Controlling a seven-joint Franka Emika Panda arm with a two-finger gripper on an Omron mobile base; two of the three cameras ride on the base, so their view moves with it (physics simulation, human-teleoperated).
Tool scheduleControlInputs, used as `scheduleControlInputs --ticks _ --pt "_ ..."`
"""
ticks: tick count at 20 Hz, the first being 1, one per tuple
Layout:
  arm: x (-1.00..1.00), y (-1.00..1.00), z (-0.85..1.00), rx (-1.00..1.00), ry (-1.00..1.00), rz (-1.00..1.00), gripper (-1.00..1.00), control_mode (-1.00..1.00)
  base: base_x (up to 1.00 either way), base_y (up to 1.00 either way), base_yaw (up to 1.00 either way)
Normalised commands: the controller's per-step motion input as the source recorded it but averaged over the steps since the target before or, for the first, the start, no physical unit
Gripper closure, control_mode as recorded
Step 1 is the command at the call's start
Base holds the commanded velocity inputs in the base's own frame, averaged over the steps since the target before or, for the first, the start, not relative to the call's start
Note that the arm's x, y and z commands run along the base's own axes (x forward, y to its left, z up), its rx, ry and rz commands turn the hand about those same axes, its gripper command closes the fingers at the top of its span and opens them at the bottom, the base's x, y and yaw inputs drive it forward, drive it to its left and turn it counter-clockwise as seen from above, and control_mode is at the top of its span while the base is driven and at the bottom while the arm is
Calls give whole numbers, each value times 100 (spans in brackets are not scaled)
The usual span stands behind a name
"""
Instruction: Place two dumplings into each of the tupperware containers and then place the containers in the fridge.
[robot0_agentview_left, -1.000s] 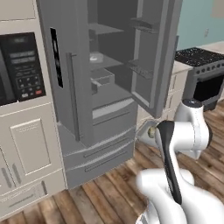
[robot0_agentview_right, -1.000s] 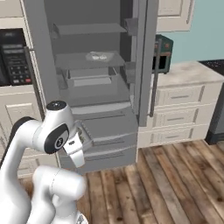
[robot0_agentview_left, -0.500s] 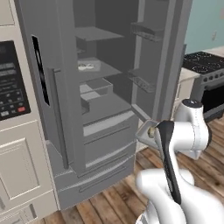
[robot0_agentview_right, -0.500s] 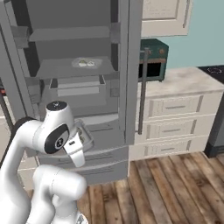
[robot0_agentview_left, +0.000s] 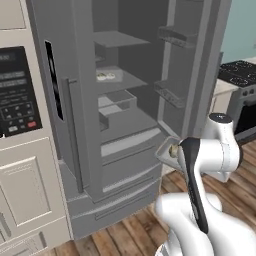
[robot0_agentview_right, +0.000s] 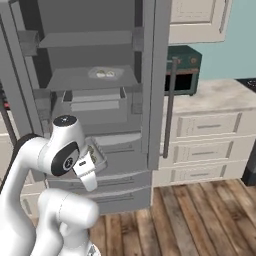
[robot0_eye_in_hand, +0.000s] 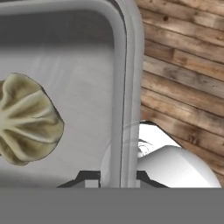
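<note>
In front of the open fridge (robot0_agentview_left: 125, 100), low by its bottom drawers, we see the gripper (robot0_eye_in_hand: 117, 175) clamped on the rim of a tupperware container (robot0_eye_in_hand: 87, 57) — one dumpling (robot0_eye_in_hand: 26, 118) sits at the tray's left edge in the hand view, wood floor (robot0_eye_in_hand: 183, 65) beyond the rim. On the middle fridge shelf (robot0_agentview_right: 75, 80), back from its front edge, a second tupperware container (robot0_agentview_right: 105, 74) holds two dumplings (robot0_agentview_right: 101, 74) — doors swung wide.

Base driven closer to open fridge (robot0_agentview_left: 125, 100); whole view shifted, fridge larger now.
</note>
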Motion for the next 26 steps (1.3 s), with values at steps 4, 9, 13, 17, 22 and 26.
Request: scheduleControlInputs --ticks 4,9,13,17,22,26 --pt "0 0 0 0 0 0 100 100 52 0 7" --pt "0 0 0 0 0 0 100 100 55 -1 12" --pt "0 0 0 0 0 0 100 100 52 -20 13" --pt "0 0 0 0 0 0 100 100 49 -35 15" --pt "0 0 0 0 0 0 100 100 53 -23 14" --pt "0 0 0 0 0 0 100 100 58 -2 14"
